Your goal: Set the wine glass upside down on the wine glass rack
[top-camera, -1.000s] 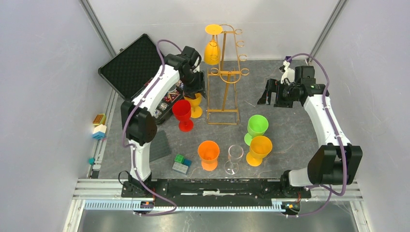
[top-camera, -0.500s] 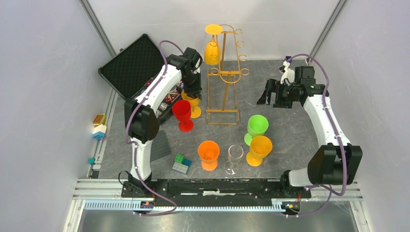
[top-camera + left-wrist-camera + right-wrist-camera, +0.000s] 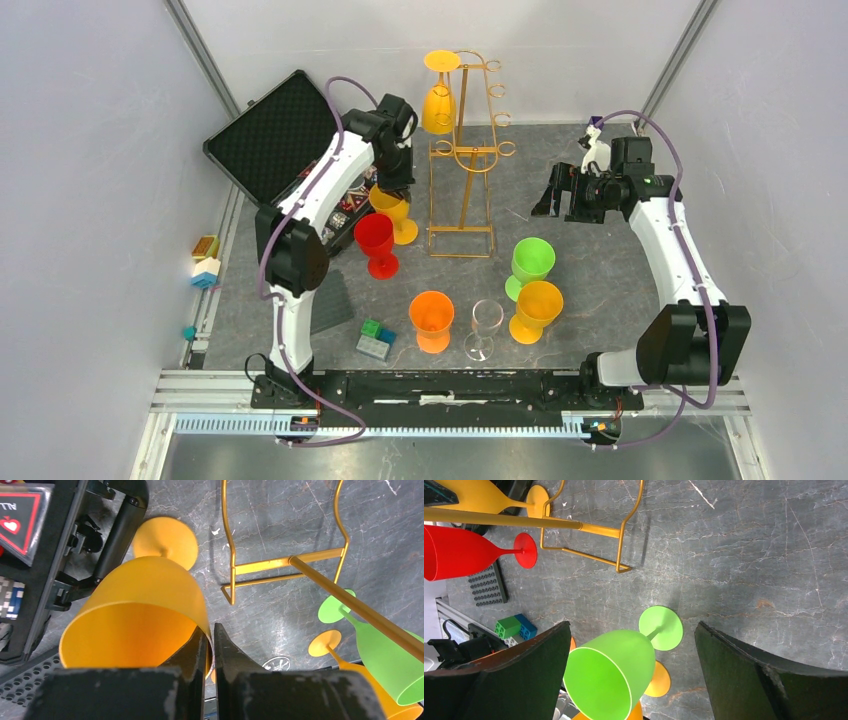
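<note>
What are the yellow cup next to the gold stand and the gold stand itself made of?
The yellow wine glass looks like plastic: you cannot see through it, it is one even colour, and it has a soft, dull sheen. The wine glass rack looks like thin metal wire and rod with a shiny gold finish. Whether that finish is paint or plating, I cannot tell.

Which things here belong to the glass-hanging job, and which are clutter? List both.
Job: wine glass rack; yellow glass, rim pinched by left gripper; inverted glass on the rack.
Lying about: red glass, green glass, orange glass, clear glass, amber glass (perhaps next); black case; toy blocks.
</note>
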Robot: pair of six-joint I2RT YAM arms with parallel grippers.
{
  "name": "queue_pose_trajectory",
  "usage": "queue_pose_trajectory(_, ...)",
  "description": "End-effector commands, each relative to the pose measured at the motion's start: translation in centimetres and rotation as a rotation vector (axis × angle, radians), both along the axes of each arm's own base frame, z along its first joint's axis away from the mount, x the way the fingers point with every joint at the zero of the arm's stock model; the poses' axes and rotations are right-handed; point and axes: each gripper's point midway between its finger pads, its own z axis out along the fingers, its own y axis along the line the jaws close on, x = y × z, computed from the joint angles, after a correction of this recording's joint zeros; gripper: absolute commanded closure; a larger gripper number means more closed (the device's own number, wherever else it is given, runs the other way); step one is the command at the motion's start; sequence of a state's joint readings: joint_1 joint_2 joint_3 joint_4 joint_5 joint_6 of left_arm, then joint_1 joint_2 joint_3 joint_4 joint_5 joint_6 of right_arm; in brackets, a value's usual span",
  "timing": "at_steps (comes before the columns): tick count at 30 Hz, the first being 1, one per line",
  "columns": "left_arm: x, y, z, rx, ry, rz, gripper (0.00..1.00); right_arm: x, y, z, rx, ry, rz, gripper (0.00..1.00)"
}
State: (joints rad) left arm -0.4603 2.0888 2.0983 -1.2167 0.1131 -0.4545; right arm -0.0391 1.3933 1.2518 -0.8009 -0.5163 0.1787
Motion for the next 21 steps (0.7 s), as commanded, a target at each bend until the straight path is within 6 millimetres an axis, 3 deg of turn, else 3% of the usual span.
queue_pose_trajectory(1,1.1,1.1,6.5,-0.006,-0.202,-0.012,0.98,0.4,0.4,2.3,0.013,-0.077,0.008,0.02)
queue_pose_trajectory(7,1.4,3.1,11.5,0.021,-0.359,0.032,0.98,0.6,0.5,3.3,0.023,-0.098,-0.001,0.02)
queue_pose_trajectory(12,0.9,5.0,16.8,0.013,-0.523,0.074,0.98,0.3,0.4,3.5,0.019,-0.101,0.001,0.02)
queue_pose_trajectory(21,-2.6,6.3,26.1,-0.167,-0.809,0.11,0.96,-0.1,0.4,4.1,0.021,-0.109,-0.009,0.02)
